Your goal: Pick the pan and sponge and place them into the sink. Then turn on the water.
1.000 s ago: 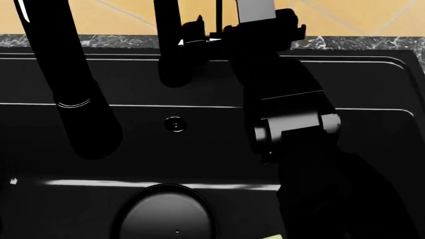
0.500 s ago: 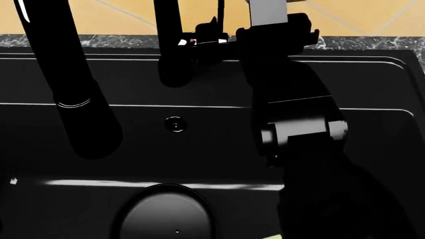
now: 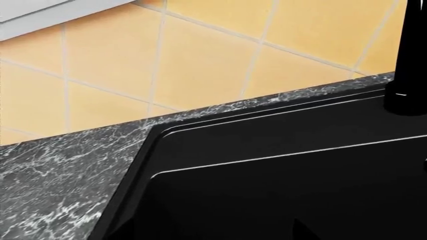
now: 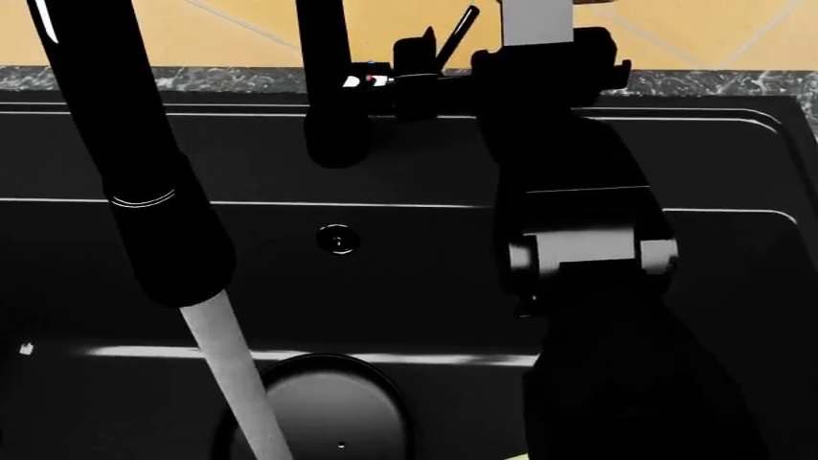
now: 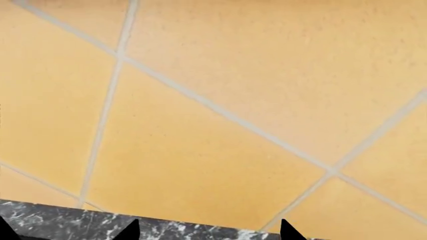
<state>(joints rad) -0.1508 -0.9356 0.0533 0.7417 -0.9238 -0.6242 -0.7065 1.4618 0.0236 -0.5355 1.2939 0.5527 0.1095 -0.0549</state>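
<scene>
Yellow tiles back the sink [image 4: 715, 163]; water [image 4: 237, 383] streams beside the pan [image 4: 335, 407] in its near basin. My right gripper [image 4: 442, 72] sits at the faucet handle, grip state unclear.

The black right arm [image 4: 581, 249] reaches forward and up, its wrist raised; the gripper's fingers cannot be made out.

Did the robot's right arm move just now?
Yes. In the head view the right arm slid rightward, away from the faucet base, and the small faucet lever now tilts right. Water now runs.
</scene>
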